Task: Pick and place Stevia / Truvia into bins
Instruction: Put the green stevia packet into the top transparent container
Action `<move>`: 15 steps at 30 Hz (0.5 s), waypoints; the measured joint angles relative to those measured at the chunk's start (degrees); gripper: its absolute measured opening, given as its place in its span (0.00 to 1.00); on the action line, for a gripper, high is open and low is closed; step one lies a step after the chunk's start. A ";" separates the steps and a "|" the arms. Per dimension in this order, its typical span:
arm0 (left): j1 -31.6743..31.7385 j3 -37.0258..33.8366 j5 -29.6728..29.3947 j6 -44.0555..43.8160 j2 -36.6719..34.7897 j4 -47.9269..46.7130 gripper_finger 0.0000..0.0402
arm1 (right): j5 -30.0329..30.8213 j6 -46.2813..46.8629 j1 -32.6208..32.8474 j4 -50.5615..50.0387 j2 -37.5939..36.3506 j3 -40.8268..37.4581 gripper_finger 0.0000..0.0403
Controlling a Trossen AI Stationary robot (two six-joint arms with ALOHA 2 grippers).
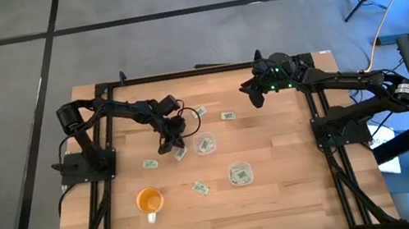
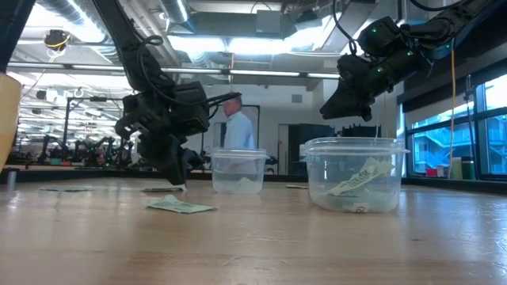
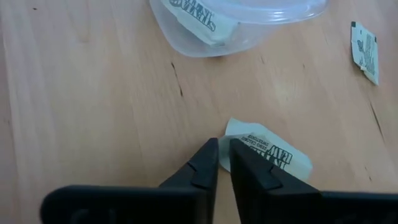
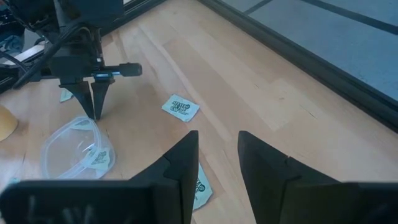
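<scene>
- my left pincer is down at the wooden surface, its fingers drawn to a narrow slit right at the edge of a packet lying flat just beside the nearer clear cup. i can't tell whether the paper is actually pinched.
- in the high view that pincer sits just left of the cup in the middle of the surface, which already holds a packet.
- the second clear cup stands closer to the front edge, also with packets inside. in the low view it is the big one on the right.
- loose packets lie scattered: one at, one at, one at, one near.
- an orange cup with a handle stands front left, apart from the clear ones.
- my right pincer hangs raised above the back of the surface, fingers part open and holding nothing. in the high view it is at.
- a person in a pale shirt shows in the room beyond the surface.
</scene>
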 joint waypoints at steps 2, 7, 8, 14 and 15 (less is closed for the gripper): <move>0.02 -0.02 -0.14 0.56 0.02 -0.02 0.04 | 0.01 -0.14 0.00 0.01 0.00 0.00 0.29; 0.04 -0.04 -0.22 3.94 0.04 -0.18 0.01 | 0.02 -0.73 -0.01 0.00 0.00 0.00 0.29; 0.04 -0.04 -0.22 4.28 0.02 -0.19 0.01 | 0.04 -1.11 0.01 0.00 0.00 0.00 0.29; 0.26 -0.09 -0.34 4.31 -0.43 -0.17 0.01 | 0.04 -1.21 0.02 -0.01 0.00 0.00 0.29; 0.41 -0.15 -0.56 4.20 -0.83 -0.19 0.01 | 0.04 -1.19 0.02 -0.01 0.00 0.00 0.29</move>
